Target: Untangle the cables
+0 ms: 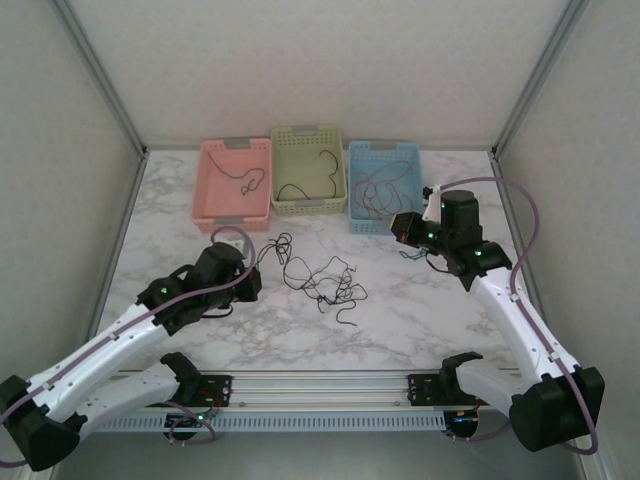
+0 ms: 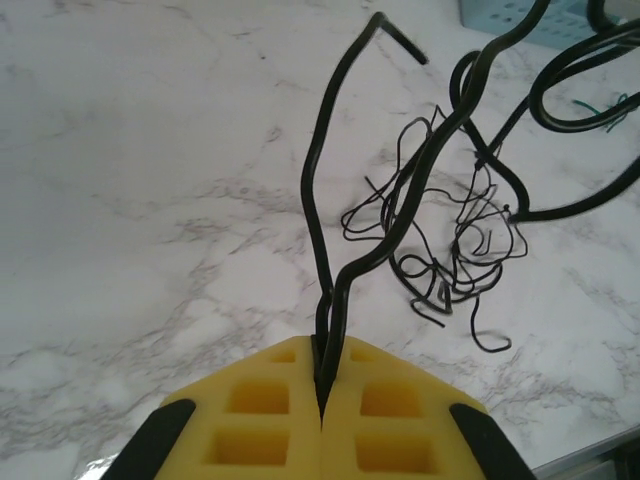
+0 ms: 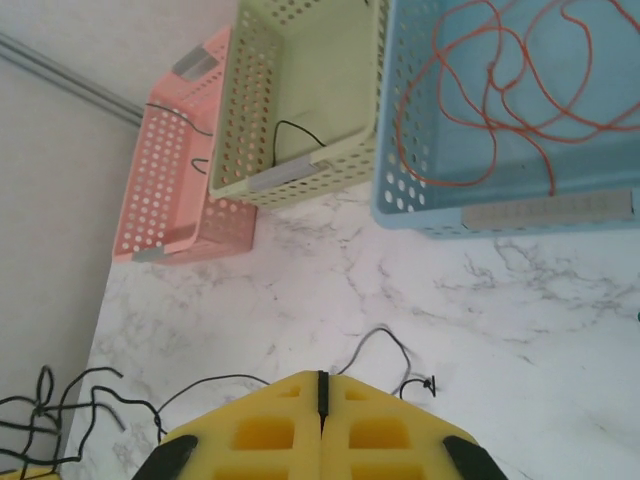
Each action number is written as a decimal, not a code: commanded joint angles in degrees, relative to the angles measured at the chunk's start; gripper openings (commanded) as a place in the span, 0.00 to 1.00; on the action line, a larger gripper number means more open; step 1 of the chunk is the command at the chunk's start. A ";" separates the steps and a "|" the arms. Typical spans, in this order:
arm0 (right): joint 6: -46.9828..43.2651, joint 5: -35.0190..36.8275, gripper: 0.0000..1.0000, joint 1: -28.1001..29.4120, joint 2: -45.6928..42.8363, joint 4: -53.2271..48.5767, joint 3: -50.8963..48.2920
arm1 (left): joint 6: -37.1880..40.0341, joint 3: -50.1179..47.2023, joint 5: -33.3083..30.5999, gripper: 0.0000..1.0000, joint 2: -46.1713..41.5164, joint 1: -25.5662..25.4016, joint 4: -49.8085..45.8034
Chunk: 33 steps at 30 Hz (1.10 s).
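The left tool [image 2: 322, 400] was pressed together on a black cable [image 2: 318, 200]. Two strands of it were nipped in the seam of the yellow pads and rose away toward the black tangle [image 2: 450, 250] lying mid-desk. The right tool [image 3: 322, 392] was pressed together too, near the blue basket [image 3: 500, 215]. A hair-thin wire [image 3: 382, 330] curled at its tip, but whether it was nipped I could not tell. A red-orange cable [image 3: 480, 110] lay looped in the blue basket, with single dark wires in the green basket [image 3: 250, 110] and the pink basket [image 3: 180, 200].

These wires looked nearly weightless, limp yet springy — likely to snag and drag the whole knot along — so a free end or outer loop seemed the place to pinch. The marble desk [image 1: 420, 310] offered open room on both sides of the tangle. The basket rims at the back and the rail [image 1: 320, 385] at the near edge were the limits.
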 commanded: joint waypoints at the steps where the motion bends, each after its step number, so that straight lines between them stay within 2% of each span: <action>1: 1.91 -8.99 0.00 0.28 0.88 6.31 -1.35 | -0.06 0.12 0.13 0.00 -0.67 0.42 -2.49; 4: 0.40 -13.56 0.00 3.90 2.40 8.57 -0.37 | 0.57 0.18 3.09 0.00 -0.18 0.43 0.43; 9: -5.49 -10.65 0.33 13.74 6.02 6.05 3.92 | 1.14 1.83 4.47 0.00 2.97 0.44 2.44; 13: -10.27 -6.37 0.48 20.76 8.35 6.28 6.48 | 1.23 1.96 7.48 0.00 6.27 0.44 5.20; 16: -15.81 -3.93 0.55 24.07 10.20 5.30 8.83 | 1.41 2.14 8.67 0.00 8.47 0.36 6.22; 24: -26.44 -6.58 0.58 25.37 16.19 1.71 16.43 | 2.11 3.25 10.54 0.00 11.44 0.36 7.81; 33: -28.54 -8.20 0.56 26.24 25.56 -3.13 24.89 | 2.36 3.81 10.89 0.00 12.57 0.36 8.07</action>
